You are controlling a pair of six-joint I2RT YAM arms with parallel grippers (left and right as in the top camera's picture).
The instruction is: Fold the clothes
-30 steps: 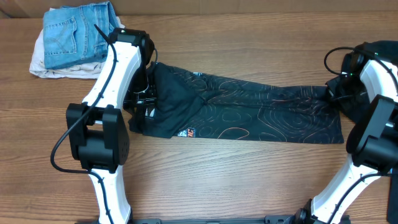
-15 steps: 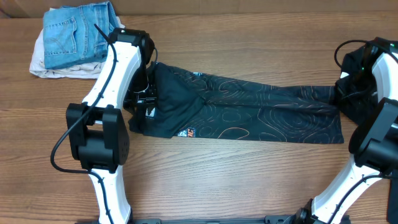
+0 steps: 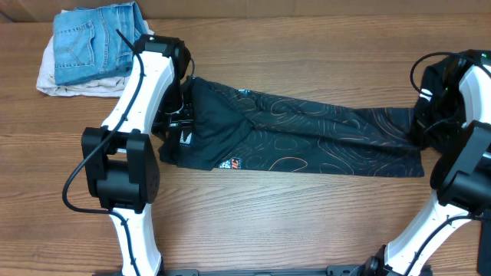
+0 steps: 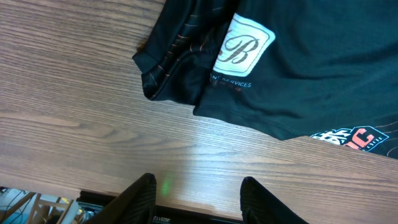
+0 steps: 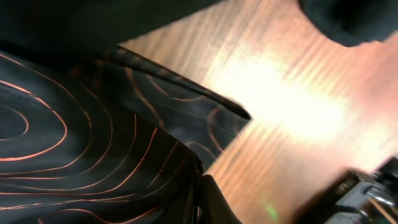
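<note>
The black jersey (image 3: 307,138) with tan contour lines lies stretched across the table, bunched at its left end. In the left wrist view its white logo patch (image 4: 244,51) and black edge (image 4: 180,81) lie ahead of my left gripper (image 4: 199,186), which is open and empty over bare wood. In the overhead view the left gripper (image 3: 175,123) is at the jersey's left end. My right gripper (image 3: 426,115) is shut on the jersey's right edge; in the right wrist view the fabric (image 5: 93,143) is pinched between the fingers (image 5: 214,199).
Folded blue jeans (image 3: 96,40) sit on a pale folded garment (image 3: 54,80) at the table's far left corner. The table's front edge (image 4: 186,211) shows at the bottom of the left wrist view.
My right gripper has risen a little and moved toward the table's front edge. The left arm has not moved.
</note>
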